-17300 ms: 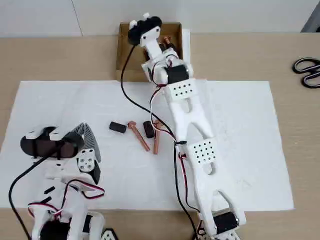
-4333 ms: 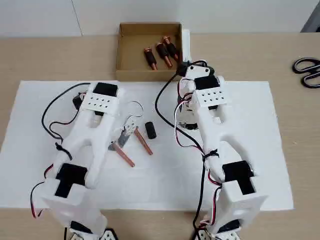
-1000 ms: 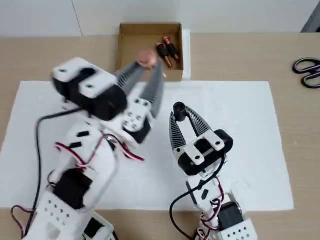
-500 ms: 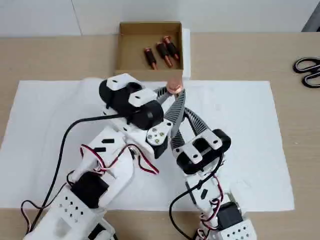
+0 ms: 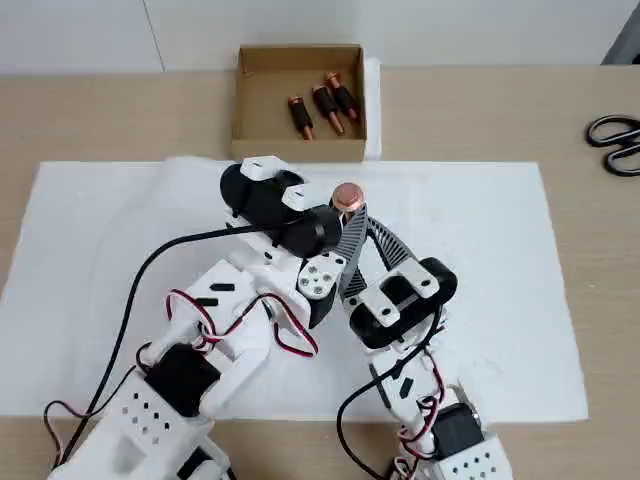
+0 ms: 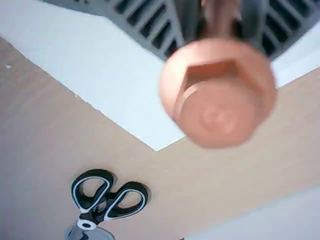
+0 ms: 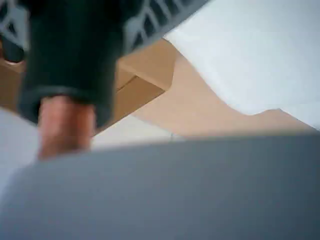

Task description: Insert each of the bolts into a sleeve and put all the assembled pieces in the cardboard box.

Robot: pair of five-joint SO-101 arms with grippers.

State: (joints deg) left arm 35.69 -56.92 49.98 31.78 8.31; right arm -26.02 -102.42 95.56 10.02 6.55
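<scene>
"since your two grippers are bunched together over the white sheet (image 5: 500, 250), what is each one holding?"

"my left gripper (image 5: 348, 218) is clenched on a copper bolt (image 5: 347, 197). it pinches the shank, so the head stands clear of my fingers. my right gripper (image 5: 368, 228) is closed around the black sleeve (image 7: 75, 55), tip to tip with the left."

"why meet in the air like that?"

"as i judge it, with one part in each gripper i can line the shank up with the bore and push along it, with nothing underneath to snag. from my right wrist, copper shank shows out of one end of the sleeve, so the bolt is in. i can't tell how deep it sits."

"and the cardboard box (image 5: 240, 100)?"

"it's out ahead of both sets of fingertips, well apart from them, past the sheet's far edge. three assembled pieces (image 5: 328, 108) lie inside it already, so i take this pair for the fourth one. a pair of scissors (image 5: 615, 143) lies well off beyond my right gripper and plays no part."

"what comes next?"

"probably one gripper lets go and the other carries the piece forward to the box. the risk is letting go early — if the bolt is only part-way in, the sleeve could slide off on the way."
</scene>
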